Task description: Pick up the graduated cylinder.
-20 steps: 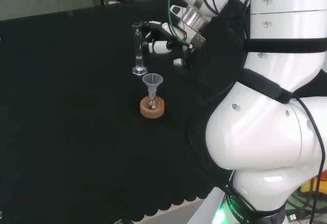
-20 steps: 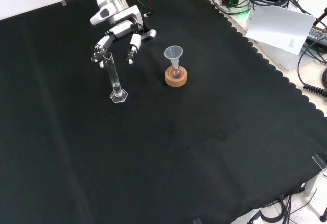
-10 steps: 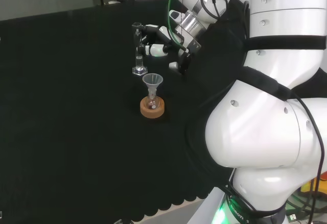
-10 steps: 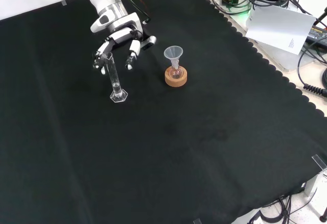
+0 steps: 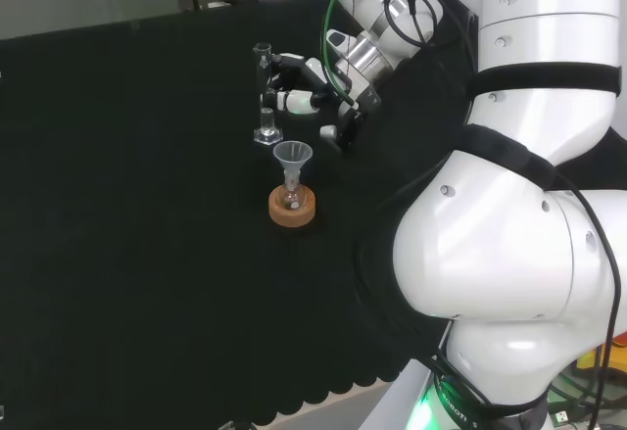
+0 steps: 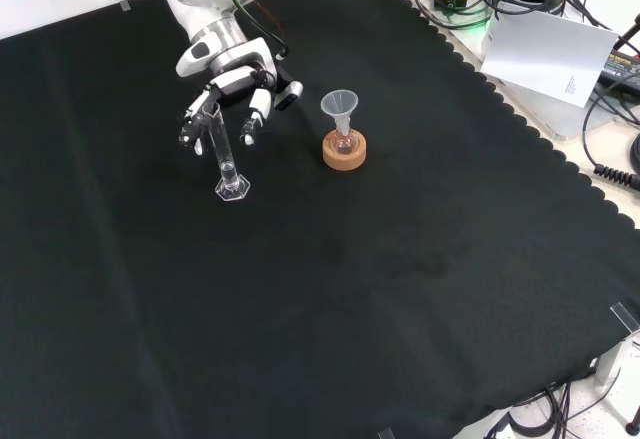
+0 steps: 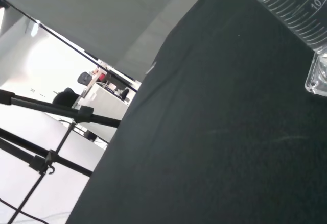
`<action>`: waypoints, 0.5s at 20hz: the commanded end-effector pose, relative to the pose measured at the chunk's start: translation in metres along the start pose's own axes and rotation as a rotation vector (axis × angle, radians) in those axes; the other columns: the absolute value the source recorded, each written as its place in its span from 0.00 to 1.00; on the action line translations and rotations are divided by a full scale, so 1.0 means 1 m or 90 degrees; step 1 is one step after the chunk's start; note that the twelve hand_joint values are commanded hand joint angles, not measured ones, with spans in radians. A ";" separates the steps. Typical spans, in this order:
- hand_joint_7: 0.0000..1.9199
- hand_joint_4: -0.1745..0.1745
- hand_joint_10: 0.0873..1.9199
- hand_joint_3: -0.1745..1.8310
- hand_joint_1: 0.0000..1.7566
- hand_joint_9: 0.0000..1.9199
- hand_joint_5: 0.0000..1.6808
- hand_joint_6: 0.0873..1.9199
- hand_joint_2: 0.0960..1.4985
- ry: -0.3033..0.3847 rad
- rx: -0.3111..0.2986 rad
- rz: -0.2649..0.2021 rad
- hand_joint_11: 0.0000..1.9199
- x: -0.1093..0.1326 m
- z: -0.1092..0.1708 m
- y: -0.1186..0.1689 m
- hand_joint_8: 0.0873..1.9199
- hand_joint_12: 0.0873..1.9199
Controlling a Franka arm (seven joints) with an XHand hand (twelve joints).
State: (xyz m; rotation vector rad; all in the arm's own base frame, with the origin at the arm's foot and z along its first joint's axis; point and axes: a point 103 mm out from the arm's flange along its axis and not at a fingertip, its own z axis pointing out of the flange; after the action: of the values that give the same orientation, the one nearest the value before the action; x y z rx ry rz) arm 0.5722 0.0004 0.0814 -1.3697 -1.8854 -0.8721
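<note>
Black cloth (image 6: 400, 289) covers most of the bench, with a scalloped edge along one side in the front view. Nearest the front camera among the ware stands the graduated cylinder (image 6: 222, 154), clear, upright on its angular foot, which rests on the cloth just in front of the hand (image 6: 228, 94). To the hand's right in that view, and a little apart from it, a small flask with a clear funnel (image 6: 340, 111) in its neck sits in a cork ring (image 6: 344, 152). The hand reaches down from the view's top with its fingers (image 6: 252, 117) spread and only slightly bent, 1 group on each side of the cylinder's upper part; the cylinder's top lies between them, and whether any finger touches the glass cannot be told. In the head view the hand (image 5: 312, 85) is just right of the cylinder (image 5: 265, 97). Close by the wrist camera, the cylinder's marked wall (image 7: 294, 9) and foot appear against the cloth.
</note>
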 end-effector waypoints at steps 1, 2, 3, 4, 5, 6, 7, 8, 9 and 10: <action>0.20 0.33 0.25 0.00 0.59 0.33 0.28 0.00 0.64 0.026 -0.010 -0.005 0.25 0.000 0.005 0.002 0.31 0.63; 0.20 0.34 0.25 0.00 0.59 0.34 0.28 0.00 0.64 0.031 -0.010 -0.007 0.25 0.000 0.005 0.002 0.31 0.63; 0.21 0.34 0.25 0.00 0.60 0.34 0.28 0.00 0.64 0.036 -0.012 -0.009 0.25 0.000 0.006 0.003 0.31 0.63; 0.21 0.35 0.25 0.00 0.60 0.34 0.29 0.00 0.64 0.040 -0.013 -0.010 0.25 0.000 0.006 0.003 0.31 0.63; 0.21 0.35 0.25 0.00 0.60 0.34 0.29 0.00 0.64 0.048 -0.014 -0.013 0.26 0.000 0.007 0.003 0.31 0.62; 0.22 0.35 0.25 0.00 0.60 0.35 0.30 0.00 0.64 0.050 -0.014 -0.015 0.27 0.000 0.007 0.004 0.31 0.62; 0.22 0.35 0.25 0.00 0.61 0.36 0.30 0.00 0.64 0.054 -0.012 -0.017 0.28 0.000 0.008 0.005 0.31 0.61; 0.23 0.35 0.24 0.00 0.61 0.36 0.30 0.00 0.64 0.056 -0.010 -0.020 0.28 0.001 0.009 0.005 0.31 0.60; 0.23 0.35 0.24 0.00 0.61 0.37 0.31 0.00 0.64 0.058 -0.008 -0.022 0.29 0.001 0.010 0.006 0.31 0.60; 0.23 0.35 0.24 0.00 0.61 0.37 0.31 0.00 0.64 0.060 -0.007 -0.022 0.29 0.001 0.010 0.006 0.31 0.60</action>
State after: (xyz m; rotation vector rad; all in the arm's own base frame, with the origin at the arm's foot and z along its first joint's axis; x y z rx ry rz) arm 0.5761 0.0076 0.0776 -1.3071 -1.8436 -0.9413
